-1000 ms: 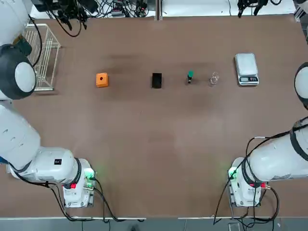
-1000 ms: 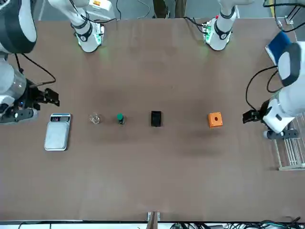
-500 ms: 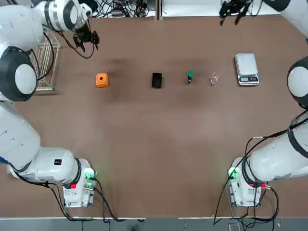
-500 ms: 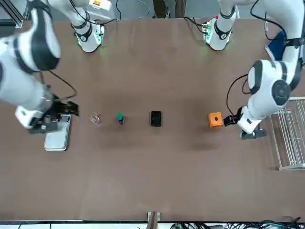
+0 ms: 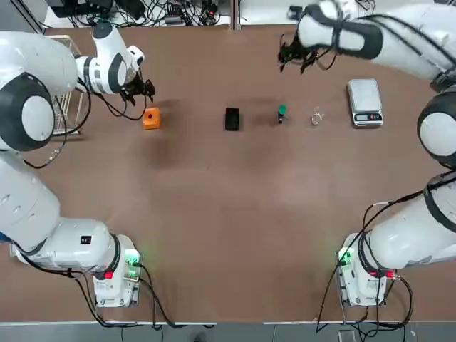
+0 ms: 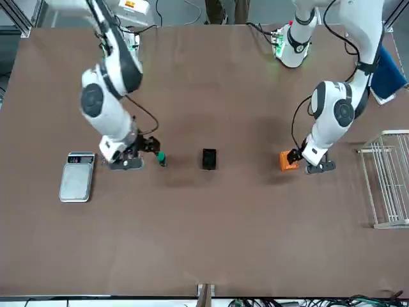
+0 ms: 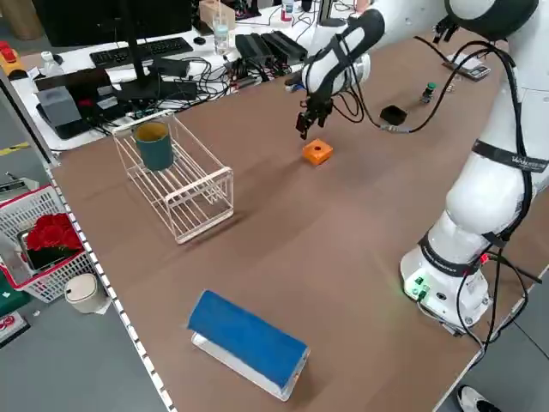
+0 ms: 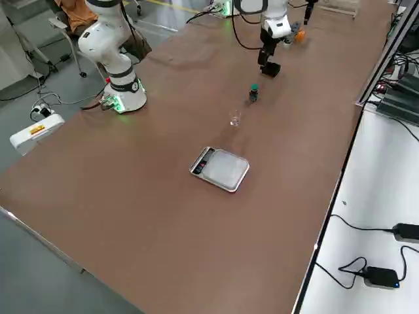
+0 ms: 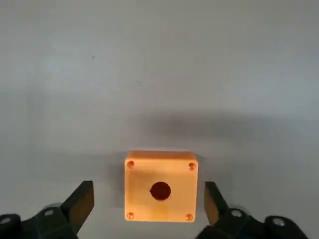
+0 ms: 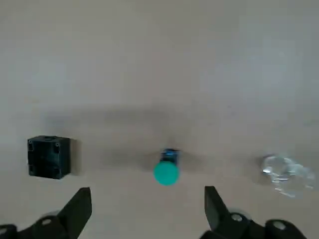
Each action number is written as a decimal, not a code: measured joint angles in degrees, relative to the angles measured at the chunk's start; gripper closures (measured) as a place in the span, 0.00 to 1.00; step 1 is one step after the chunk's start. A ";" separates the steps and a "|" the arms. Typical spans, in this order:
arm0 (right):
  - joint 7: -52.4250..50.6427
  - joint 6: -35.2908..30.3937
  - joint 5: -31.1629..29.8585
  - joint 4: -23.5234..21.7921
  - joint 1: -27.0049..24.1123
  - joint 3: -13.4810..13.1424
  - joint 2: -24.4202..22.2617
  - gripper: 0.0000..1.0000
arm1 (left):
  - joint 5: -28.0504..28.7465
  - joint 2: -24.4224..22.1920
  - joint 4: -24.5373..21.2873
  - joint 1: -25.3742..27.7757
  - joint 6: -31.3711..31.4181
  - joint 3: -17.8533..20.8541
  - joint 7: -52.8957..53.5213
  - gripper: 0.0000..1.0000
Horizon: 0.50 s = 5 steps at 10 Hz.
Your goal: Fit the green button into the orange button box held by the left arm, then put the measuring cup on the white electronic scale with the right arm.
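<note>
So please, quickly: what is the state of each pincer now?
Left pincer: open, holding nothing, above the orange button box.
Right pincer: open, holding nothing, above the green button.

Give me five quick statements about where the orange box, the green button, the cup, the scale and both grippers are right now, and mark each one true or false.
1. The left gripper is open, with the orange button box between its fingers. True.
2. The green button already sits in the box's hole. False: the hole is empty and the button stands on the table.
3. The measuring cup rests on the white electronic scale. False: it stands on the table between button and scale.
4. The right gripper is open above the green button. True.
5. A black block lies between box and button. True.
</note>
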 joint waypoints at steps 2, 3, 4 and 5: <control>0.16 6.01 -1.32 -7.24 0.31 0.45 0.12 0.00 | 0.00 0.15 -0.28 -0.62 0.38 -1.05 -1.03 0.02; 0.94 7.21 -2.28 -9.62 0.31 0.71 0.13 0.00 | 0.00 0.53 -0.53 -0.74 0.41 -1.05 -1.07 0.01; 2.91 8.19 -2.77 -11.10 0.35 1.12 0.13 0.00 | 0.00 1.17 -0.58 -0.64 0.59 -1.04 -1.07 0.01; 6.03 8.53 -3.64 -11.74 0.60 1.74 0.12 0.00 | 0.00 1.81 -0.60 -0.58 1.09 -1.02 -1.07 0.00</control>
